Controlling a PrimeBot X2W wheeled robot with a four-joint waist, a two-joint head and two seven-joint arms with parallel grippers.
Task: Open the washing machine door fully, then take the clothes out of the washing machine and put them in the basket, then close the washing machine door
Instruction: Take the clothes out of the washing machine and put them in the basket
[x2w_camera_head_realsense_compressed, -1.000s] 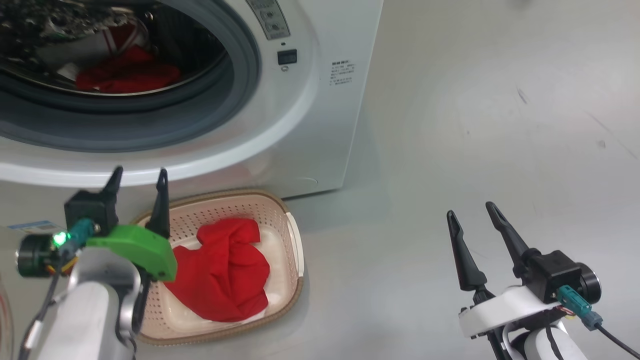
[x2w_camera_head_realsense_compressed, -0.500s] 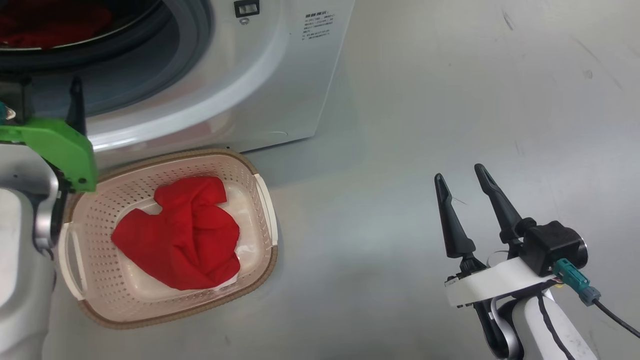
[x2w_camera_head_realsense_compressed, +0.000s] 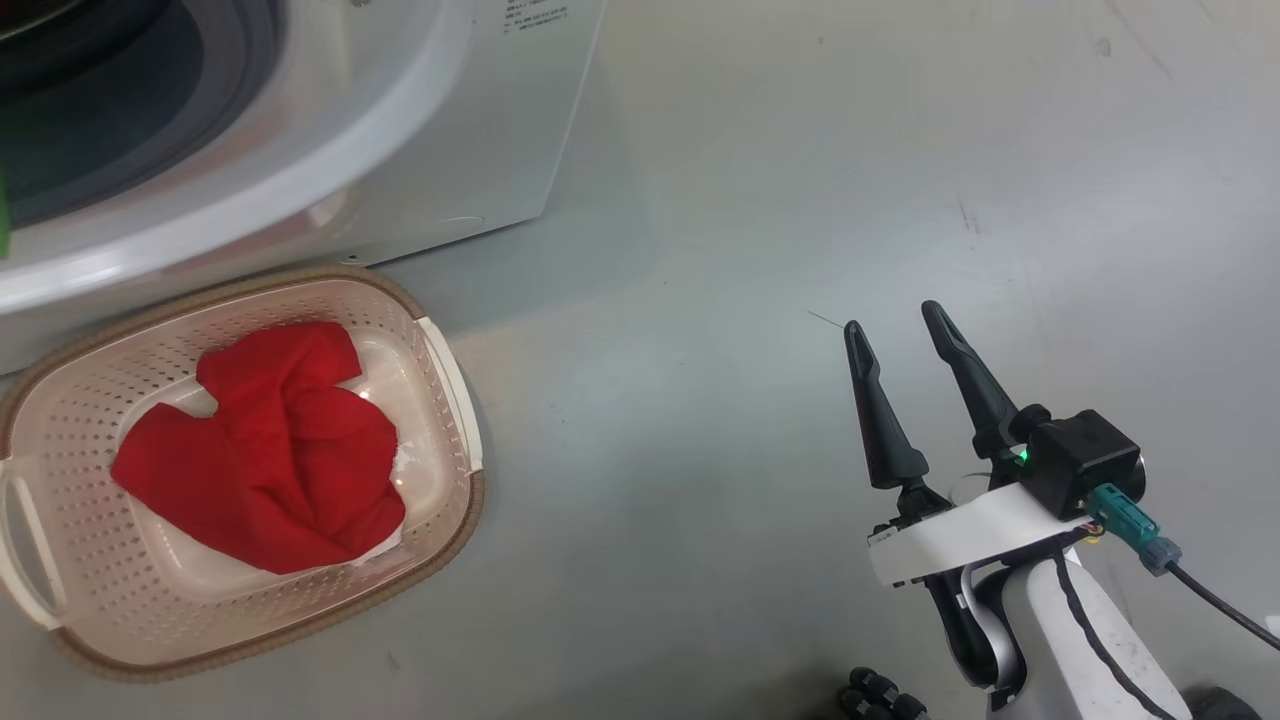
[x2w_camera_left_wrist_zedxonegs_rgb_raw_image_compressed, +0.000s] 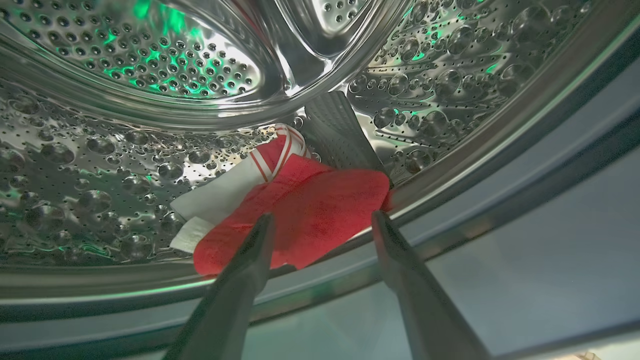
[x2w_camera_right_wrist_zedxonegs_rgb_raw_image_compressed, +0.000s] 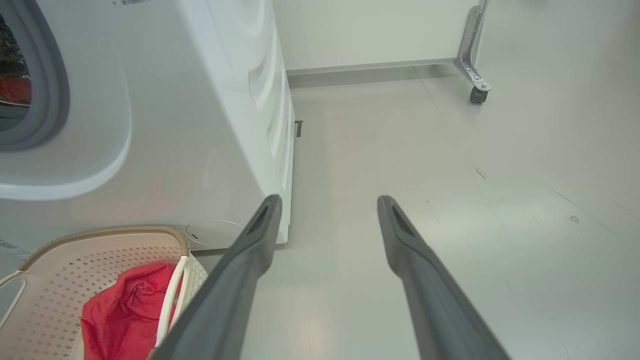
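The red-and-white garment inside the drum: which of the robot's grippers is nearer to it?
Left. The left gripper is open at the mouth of the drum, pointed at the garment. The right gripper is open over the floor, outside the washing machine.

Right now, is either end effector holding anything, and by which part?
Nothing held. Left end effector open, facing red clothes in the drum; right end effector open over floor.

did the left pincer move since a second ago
Yes, the left pincer moved from over the cream perforated plastic basket to the mouth of the white washing machine.
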